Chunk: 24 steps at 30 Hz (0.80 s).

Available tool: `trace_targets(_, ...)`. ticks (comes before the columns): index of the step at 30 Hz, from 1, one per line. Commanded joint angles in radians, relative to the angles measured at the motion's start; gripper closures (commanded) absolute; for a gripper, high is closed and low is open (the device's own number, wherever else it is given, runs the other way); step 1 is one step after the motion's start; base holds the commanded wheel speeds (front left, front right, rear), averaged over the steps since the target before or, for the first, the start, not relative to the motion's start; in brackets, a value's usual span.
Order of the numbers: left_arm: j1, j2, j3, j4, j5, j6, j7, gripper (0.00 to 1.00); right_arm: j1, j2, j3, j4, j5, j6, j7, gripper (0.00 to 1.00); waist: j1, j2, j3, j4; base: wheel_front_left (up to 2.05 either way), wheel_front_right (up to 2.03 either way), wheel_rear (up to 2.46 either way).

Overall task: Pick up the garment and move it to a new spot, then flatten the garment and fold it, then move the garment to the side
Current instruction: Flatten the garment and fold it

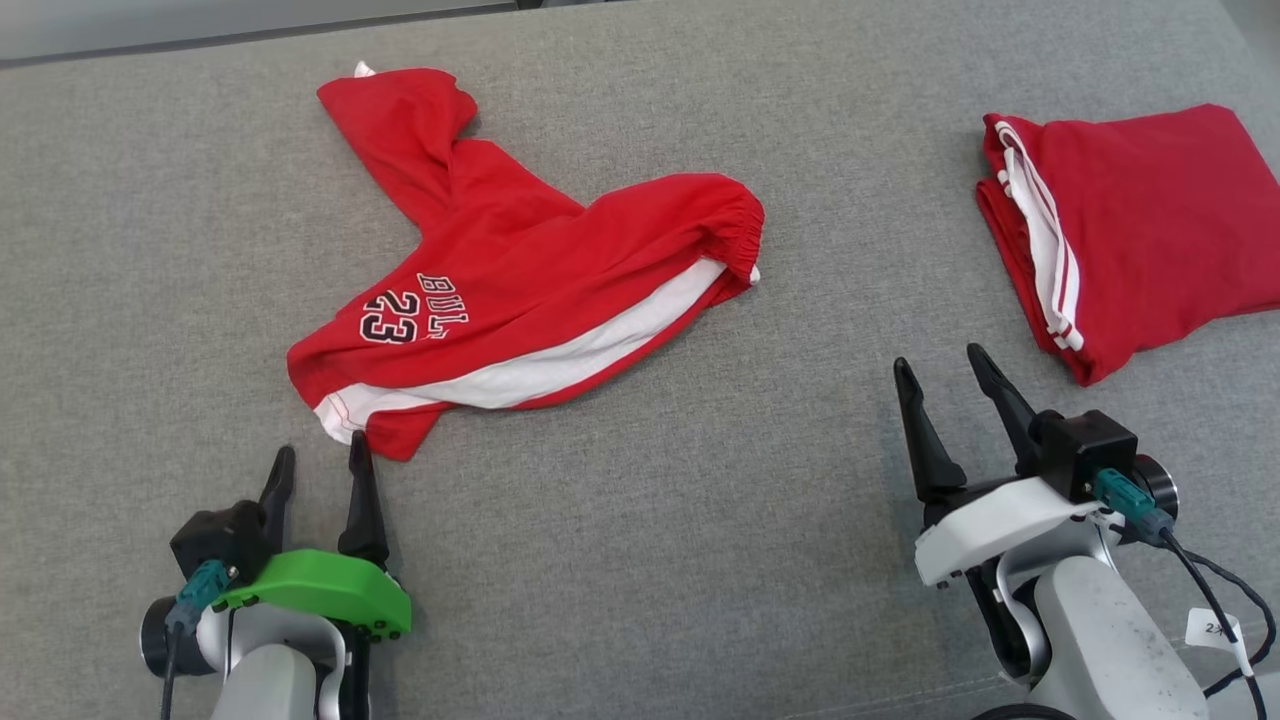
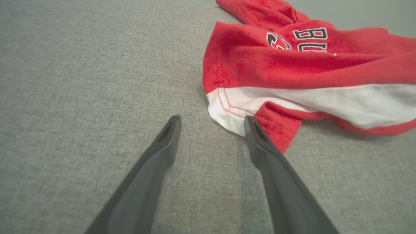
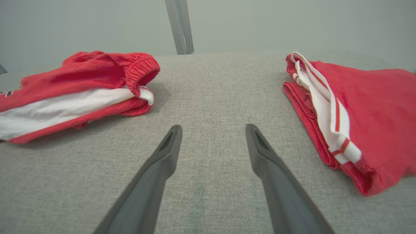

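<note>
Red-and-white crumpled cotton garment (image 1: 520, 290): spread left claw (image 1: 322, 447) at its near hem may pinch one layer only; right claw (image 1: 939, 358) also spread.

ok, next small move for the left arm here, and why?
Probably ease the left gripper forward so its open jaws straddle the near hem corner of the crumpled red shorts. That corner lies right at one fingertip, nothing is gripped, and the shorts are not yet picked up.
</note>
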<state>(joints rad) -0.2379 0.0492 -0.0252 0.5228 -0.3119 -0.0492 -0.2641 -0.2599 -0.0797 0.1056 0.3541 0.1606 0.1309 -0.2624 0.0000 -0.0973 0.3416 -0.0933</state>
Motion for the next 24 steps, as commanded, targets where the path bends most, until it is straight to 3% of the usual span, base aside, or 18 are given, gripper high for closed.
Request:
trace_targets(1, -0.016, 0.003, 0.005, 0.002, -0.003, -0.001, 0.001, 0.0, -0.011, -0.005, -0.001, -0.002, 0.001, -0.001, -0.001, 0.0, 0.0, -0.0001, 0.01, -0.006, 0.0, 0.0, 0.0)
trace_targets(13, -0.048, 0.003, 0.033, 0.001, -0.018, 0.017, 0.001, 0.0, -0.028, -0.008, -0.002, -0.007, 0.012, -0.001, -0.001, 0.0, 0.0, -0.0001, 0.035, -0.025, 0.0, 0.0, 0.0)
trace_targets(24, -0.024, 0.002, 0.027, 0.021, -0.003, 0.007, 0.002, 0.0, -0.025, -0.002, -0.004, 0.003, 0.01, -0.001, -0.001, 0.0, 0.0, -0.0001, 0.037, -0.025, 0.0, 0.0, 0.0)
